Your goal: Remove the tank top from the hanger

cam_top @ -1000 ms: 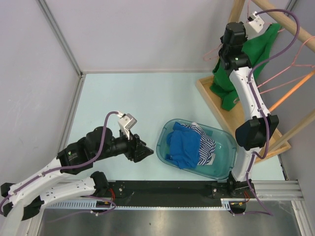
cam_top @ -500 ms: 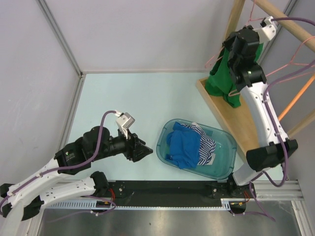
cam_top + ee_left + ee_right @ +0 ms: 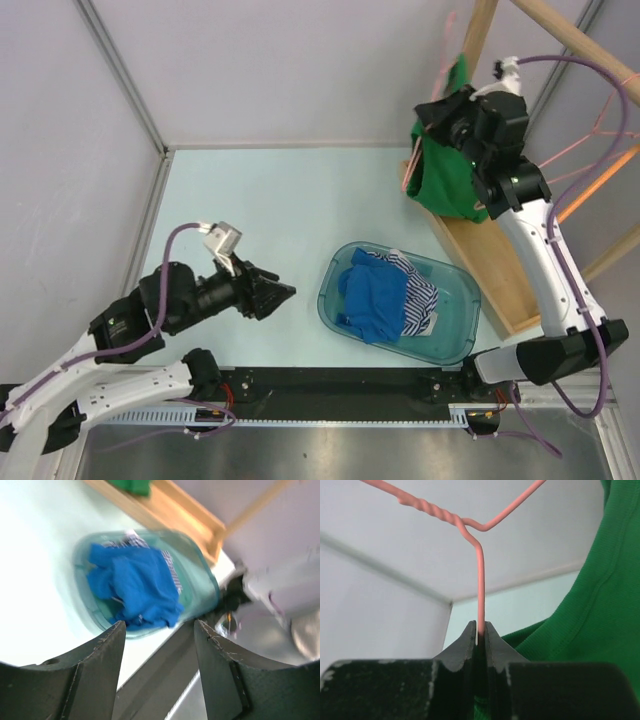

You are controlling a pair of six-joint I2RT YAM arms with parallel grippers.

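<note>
A green tank top point(image 3: 447, 172) hangs on a pink wire hanger point(image 3: 412, 168) at the back right, beside the wooden rack. My right gripper point(image 3: 432, 112) is shut on the hanger's shoulder wire; in the right wrist view the pink wire point(image 3: 480, 587) rises from between the closed jaws point(image 3: 480, 636), with green cloth point(image 3: 600, 605) draped to the right. My left gripper point(image 3: 283, 293) hovers high at the front left, open and empty, pointing toward the tub. In the left wrist view its fingers point(image 3: 100, 655) frame the tub.
A clear teal tub point(image 3: 462, 322) holding blue and striped clothes point(image 3: 378, 295) sits front centre. The wooden rack base point(image 3: 480, 255) and its poles point(image 3: 590, 45) stand at the right, with other pink hangers point(image 3: 590, 145) on the rail. Grey walls enclose the table.
The right arm has swung left and away from the rail, carrying the hanger with the green tank top off it. The left arm has drawn back slightly to the left.
</note>
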